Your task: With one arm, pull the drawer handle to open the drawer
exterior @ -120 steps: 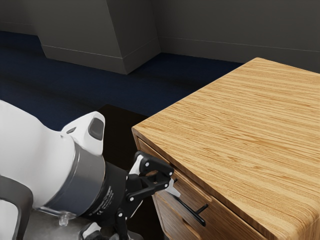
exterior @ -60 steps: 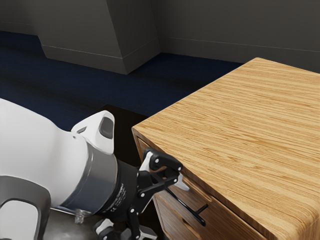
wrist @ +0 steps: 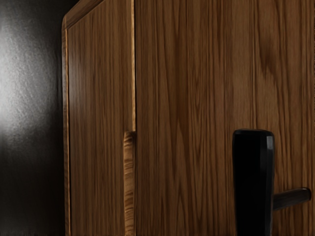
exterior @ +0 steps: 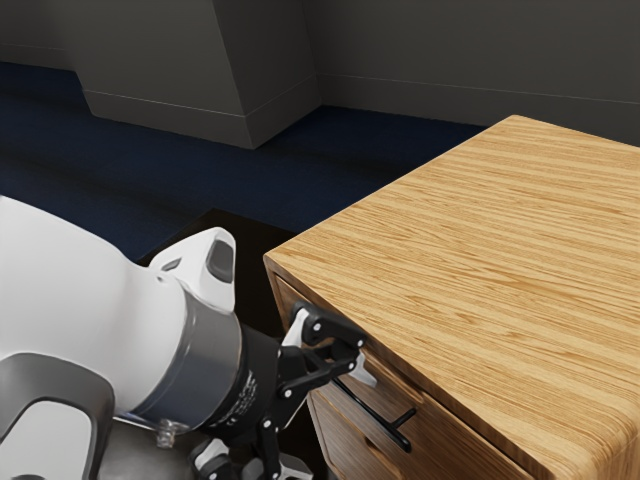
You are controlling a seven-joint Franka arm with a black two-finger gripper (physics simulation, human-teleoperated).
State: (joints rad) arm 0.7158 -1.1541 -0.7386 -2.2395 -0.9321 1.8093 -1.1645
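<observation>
1. Oak-coloured wood grain runs across the broad top of the wooden cabinet [exterior: 480, 250], which fills the exterior view's right.
2. Just under that top's near edge lies the brown wooden drawer front [exterior: 396, 386], and as far as I can tell it sits level with the cabinet's face, so the drawer is shut.
3. On the drawer front sits the slim black bar handle [exterior: 385, 422], held off the wood by a short black post.
4. My black two-finger gripper [exterior: 328, 420] comes in from the exterior view's left and is right at the end of the handle nearest me.
5. My fingers stand apart. The upper white-tipped finger [exterior: 362, 374] is beside the drawer front just above the bar, and the other is low at the picture's edge.
6. I cannot tell whether either finger touches the bar.
7. From my wrist, the drawer front [wrist: 197, 98] is close and dark-grained, and the handle [wrist: 253, 187] stands just ahead of my hand with its post joining the wood beside it.
8. Behind the gripper is my white rounded arm link [exterior: 80, 320] with its grey collar.
9. A dark blue floor [exterior: 120, 170] and a grey angled wall block [exterior: 200, 70] lie beyond the cabinet.
</observation>
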